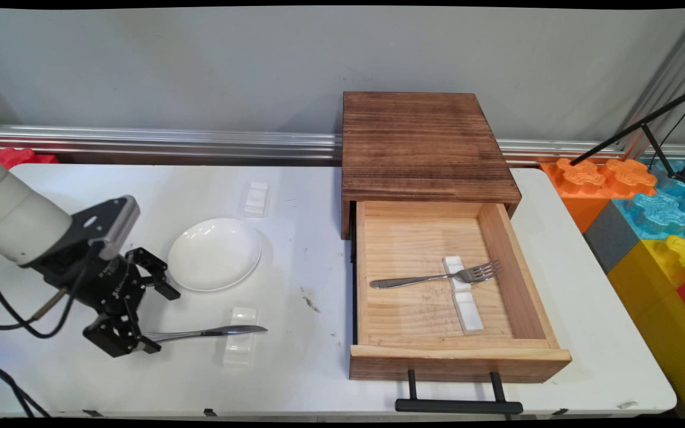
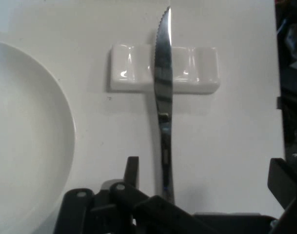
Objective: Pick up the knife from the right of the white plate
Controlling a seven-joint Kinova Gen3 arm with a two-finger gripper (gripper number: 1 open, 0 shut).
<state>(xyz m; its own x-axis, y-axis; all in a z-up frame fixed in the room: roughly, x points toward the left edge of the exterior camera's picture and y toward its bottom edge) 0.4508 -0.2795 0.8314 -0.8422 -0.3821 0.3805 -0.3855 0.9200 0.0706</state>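
Note:
A steel knife (image 1: pixel 206 332) lies on the white table (image 1: pixel 307 368), its blade propped on a small white cutlery rest (image 1: pixel 240 343). My gripper (image 1: pixel 163 320) is above the handle end, left of the rest. It is open, and the handle lies below its fingers. In the hand view the knife (image 2: pixel 163 102) runs straight up across the rest (image 2: pixel 164 68), its handle close beside the left finger (image 2: pixel 132 170) and far from the right one. A white plate (image 1: pixel 214 254) sits just beyond the gripper.
A wooden box (image 1: pixel 426 142) stands at the right with its drawer (image 1: pixel 458 355) pulled out. A fork (image 1: pixel 434 277) lies in it across a white rest (image 1: pixel 462 294). Another white rest (image 1: pixel 256 198) lies behind the plate. Coloured foam blocks (image 1: pixel 646 208) stand off the table's right end.

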